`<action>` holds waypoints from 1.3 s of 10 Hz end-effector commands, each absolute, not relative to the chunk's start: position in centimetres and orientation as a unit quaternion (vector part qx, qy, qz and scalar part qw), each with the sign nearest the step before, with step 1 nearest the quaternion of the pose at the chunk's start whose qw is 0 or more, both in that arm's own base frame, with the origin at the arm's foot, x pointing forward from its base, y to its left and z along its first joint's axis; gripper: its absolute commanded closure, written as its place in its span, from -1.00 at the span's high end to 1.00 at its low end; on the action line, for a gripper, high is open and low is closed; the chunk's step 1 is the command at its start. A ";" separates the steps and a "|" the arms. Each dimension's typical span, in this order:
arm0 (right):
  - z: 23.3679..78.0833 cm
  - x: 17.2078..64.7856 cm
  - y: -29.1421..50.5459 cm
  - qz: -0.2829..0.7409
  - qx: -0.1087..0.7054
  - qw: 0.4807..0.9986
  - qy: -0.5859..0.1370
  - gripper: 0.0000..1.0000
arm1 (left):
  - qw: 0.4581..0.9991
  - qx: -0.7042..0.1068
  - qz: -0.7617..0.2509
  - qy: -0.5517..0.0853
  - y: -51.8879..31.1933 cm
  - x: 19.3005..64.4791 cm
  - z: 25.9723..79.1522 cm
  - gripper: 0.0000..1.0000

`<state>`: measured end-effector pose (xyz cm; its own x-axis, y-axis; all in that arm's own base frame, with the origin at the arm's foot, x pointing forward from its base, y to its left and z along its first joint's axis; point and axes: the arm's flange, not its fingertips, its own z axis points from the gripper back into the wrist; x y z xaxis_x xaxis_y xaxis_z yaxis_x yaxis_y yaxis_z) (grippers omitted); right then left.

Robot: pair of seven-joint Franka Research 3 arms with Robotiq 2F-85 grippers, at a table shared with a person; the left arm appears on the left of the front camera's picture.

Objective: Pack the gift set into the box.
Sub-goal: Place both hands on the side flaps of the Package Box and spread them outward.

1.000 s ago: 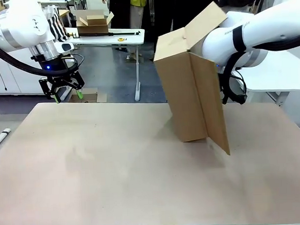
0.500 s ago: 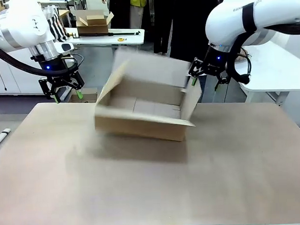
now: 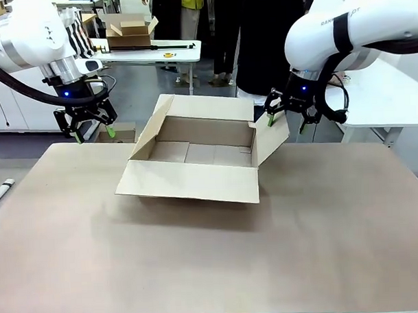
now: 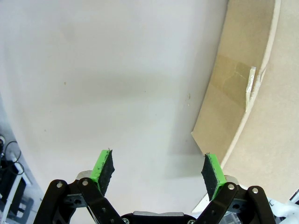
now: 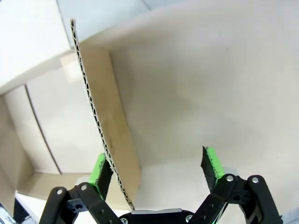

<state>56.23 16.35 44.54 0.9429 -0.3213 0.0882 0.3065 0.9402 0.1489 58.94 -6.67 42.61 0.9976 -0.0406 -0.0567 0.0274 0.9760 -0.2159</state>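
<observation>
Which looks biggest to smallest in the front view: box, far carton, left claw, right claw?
1. Box, open on the table, by far the largest.
2. Far carton on the back table; it sits well behind, so its true size is unsure.
3. Left claw and right claw: look about alike, no ranking.

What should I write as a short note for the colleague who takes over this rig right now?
Left tool: open, empty, above the table's far left edge.
Right tool: open, holding nothing, at the box's right flap.
Box: upright on the table, four flaps open, nothing inside.
Done: box placed and ready.
Left: the gift set is not in view; find it and put it in the box.
</observation>
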 end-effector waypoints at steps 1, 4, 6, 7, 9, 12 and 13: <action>43.3 56.5 14.9 -0.147 0.100 0.983 -0.049 1.00 | 0.994 -0.100 -0.014 0.031 -6.5 58.9 42.8 1.00; 44.5 56.2 16.4 -0.160 0.067 0.983 -0.056 1.00 | 0.994 -0.100 -0.014 0.031 -6.5 58.9 42.8 1.00; 43.3 57.2 14.1 -0.166 0.142 0.976 -0.018 1.00 | 0.994 -0.100 -0.014 0.031 -6.5 58.9 42.8 1.00; 42.2 57.3 11.7 -0.164 0.196 0.967 0.008 1.00 | 0.994 -0.100 -0.014 0.031 -6.5 58.9 42.8 1.00; 43.2 57.0 14.5 -0.172 0.132 0.976 -0.024 1.00 | 0.994 -0.108 -0.017 0.030 -6.7 58.9 42.6 1.00; 43.2 57.0 14.5 -0.172 0.132 0.976 -0.024 1.00 | 0.987 -0.082 -0.107 -0.082 -16.3 58.9 54.5 1.00; 43.2 57.0 14.5 -0.172 0.132 0.976 -0.024 1.00 | 0.985 -0.073 -0.118 -0.103 -19.3 58.6 56.8 1.00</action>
<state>56.89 14.46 42.97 0.9477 -0.3190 -0.0085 0.3081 0.9078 0.2846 57.72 -17.79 55.87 0.9590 -0.2104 0.1900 0.2422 0.9563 -0.1639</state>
